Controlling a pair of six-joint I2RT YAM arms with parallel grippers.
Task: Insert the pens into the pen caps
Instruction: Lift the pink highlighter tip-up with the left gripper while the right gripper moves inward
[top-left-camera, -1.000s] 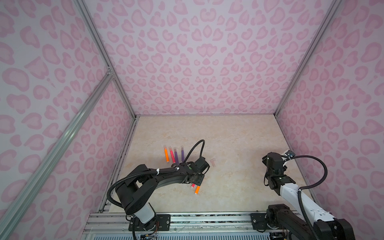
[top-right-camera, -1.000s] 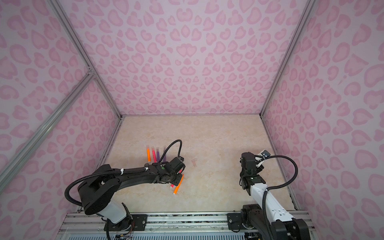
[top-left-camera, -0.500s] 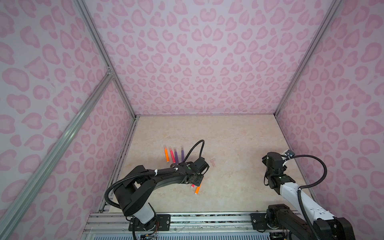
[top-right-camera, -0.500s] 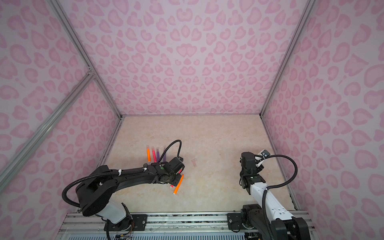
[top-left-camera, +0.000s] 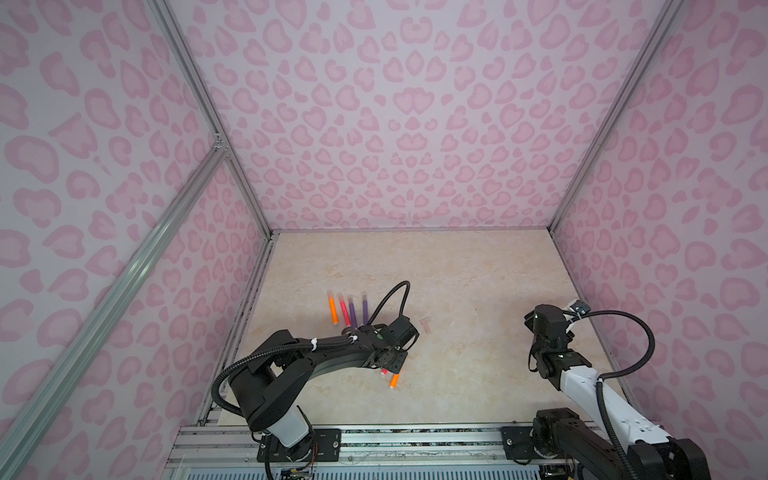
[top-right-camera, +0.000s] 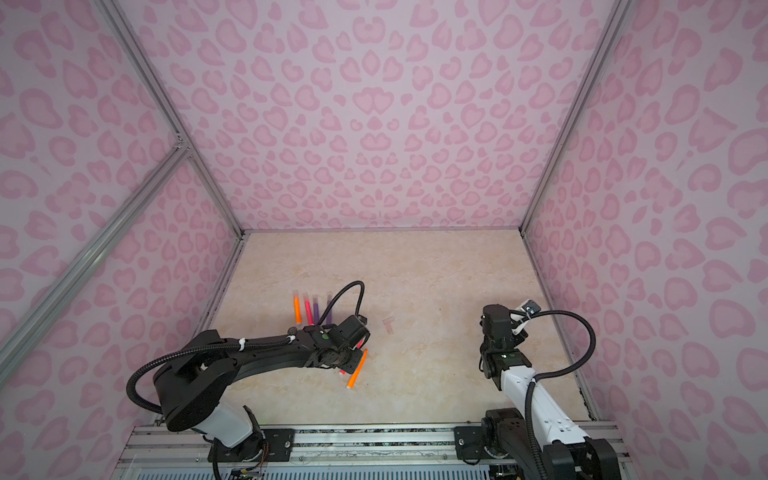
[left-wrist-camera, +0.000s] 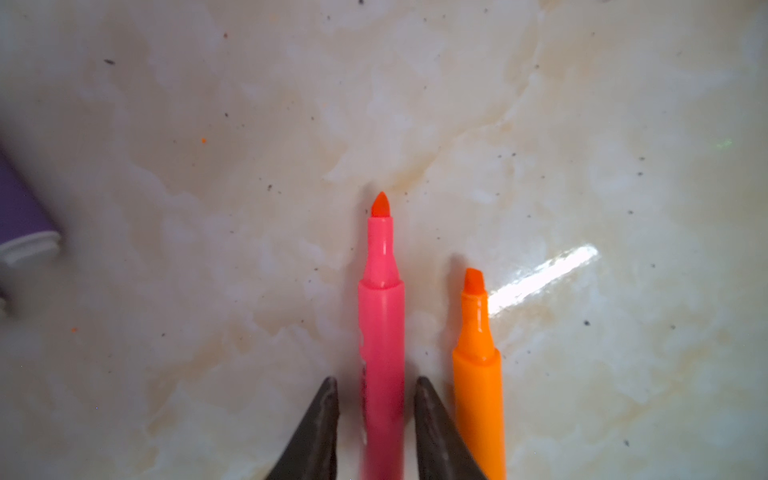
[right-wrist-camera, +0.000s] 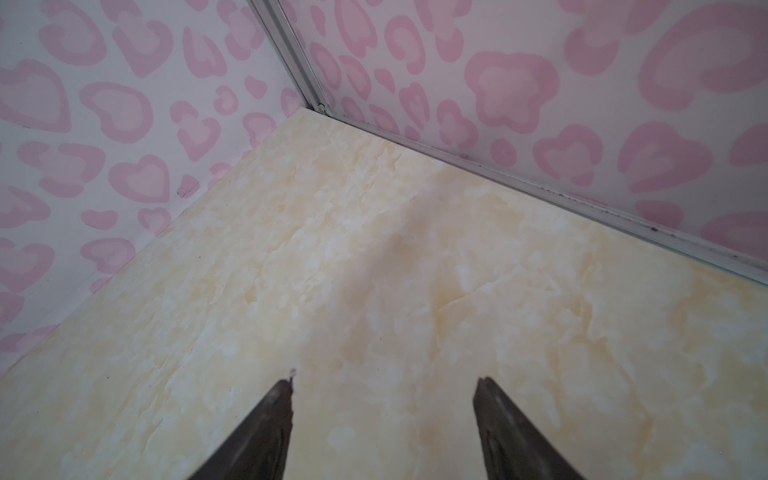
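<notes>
An uncapped pink plastic marker pen (left-wrist-camera: 381, 332), red-tipped, lies flat on the beige marbled tabletop (top-left-camera: 457, 270) just beside an orange marker pen (left-wrist-camera: 478, 395). Neither has shifted this past second. The left gripper (left-wrist-camera: 376, 380), arm stretched low, straddles the pink barrel, slim gaps either side; the right gripper (right-wrist-camera: 384, 380) hangs wide apart, empty.

Beige marbled tabletop (top-left-camera: 457, 270), pink heart-print walls (top-left-camera: 395, 104), aluminium frame posts (top-left-camera: 202, 95)

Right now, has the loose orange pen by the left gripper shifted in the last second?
No. The loose orange pen lies just as far from the front rail.
</notes>
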